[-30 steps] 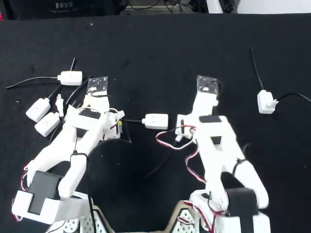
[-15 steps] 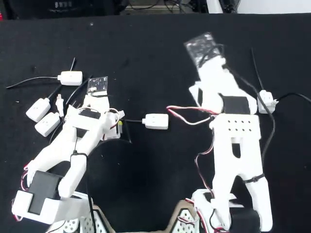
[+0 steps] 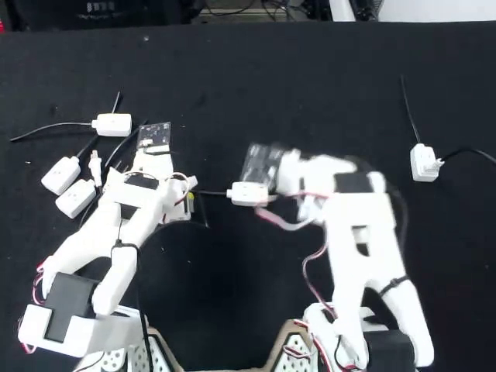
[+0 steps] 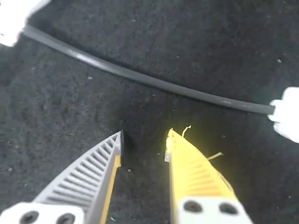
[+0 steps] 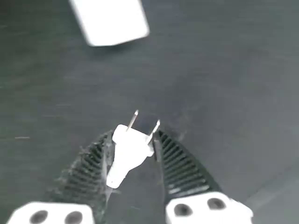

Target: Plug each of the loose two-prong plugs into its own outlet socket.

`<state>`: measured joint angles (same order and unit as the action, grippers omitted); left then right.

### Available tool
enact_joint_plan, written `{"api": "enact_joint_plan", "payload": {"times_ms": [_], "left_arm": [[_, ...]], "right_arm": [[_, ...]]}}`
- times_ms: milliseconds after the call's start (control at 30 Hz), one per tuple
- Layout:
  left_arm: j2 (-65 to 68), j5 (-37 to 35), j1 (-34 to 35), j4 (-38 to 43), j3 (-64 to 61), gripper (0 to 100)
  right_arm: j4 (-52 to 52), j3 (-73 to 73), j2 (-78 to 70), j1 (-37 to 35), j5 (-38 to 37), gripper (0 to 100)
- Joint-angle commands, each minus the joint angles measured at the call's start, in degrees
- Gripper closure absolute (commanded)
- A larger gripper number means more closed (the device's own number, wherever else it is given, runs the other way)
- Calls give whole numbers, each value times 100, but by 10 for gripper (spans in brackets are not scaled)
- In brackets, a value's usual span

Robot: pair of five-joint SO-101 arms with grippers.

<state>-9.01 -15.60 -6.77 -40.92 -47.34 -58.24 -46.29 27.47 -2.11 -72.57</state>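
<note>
Here, right gripper (image 5: 133,136) clenched on a white two-prong plug (image 5: 127,154): body pinched between the ribbed fingers, both prongs poking out past the fingertips. The prongs point toward a white outlet socket (image 5: 110,18) lying on the black table (image 5: 224,70), apart from the plug, with dark cloth between. In the high view that outlet socket (image 3: 249,193) sits near the table's middle, the right gripper (image 3: 263,164) just beside it. Left gripper (image 4: 144,140) released, fingers spread, nothing between them, low over the cloth near a black cable (image 4: 140,77). White corded blocks (image 3: 113,124) cluster toward the table's left edge; a lone white block (image 3: 424,163) lies near the right edge.
</note>
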Motion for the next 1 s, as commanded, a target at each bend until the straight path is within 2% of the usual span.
{"api": "enact_joint_plan", "payload": {"times_ms": [0,67,133,200,267,400,600,967], "left_arm": [[-220,-53,268,35,40,845],[-220,-53,277,35,48,845],[-220,-53,242,35,48,845],[-220,-53,242,35,48,845],[-220,-53,242,35,48,845],[-220,-53,259,35,48,845],[-220,-53,233,44,57,845],[-220,-53,242,44,57,845]], "right_arm": [[545,-1130,242,-422,668,985],[624,-1402,224,-563,1310,956],[563,-1552,224,-642,1846,858],[457,-1534,259,-651,2101,753],[422,-1437,277,-624,2145,690],[229,-1147,277,-378,2224,734],[-220,-708,224,9,2760,840],[862,-1833,224,70,2796,855]]}}
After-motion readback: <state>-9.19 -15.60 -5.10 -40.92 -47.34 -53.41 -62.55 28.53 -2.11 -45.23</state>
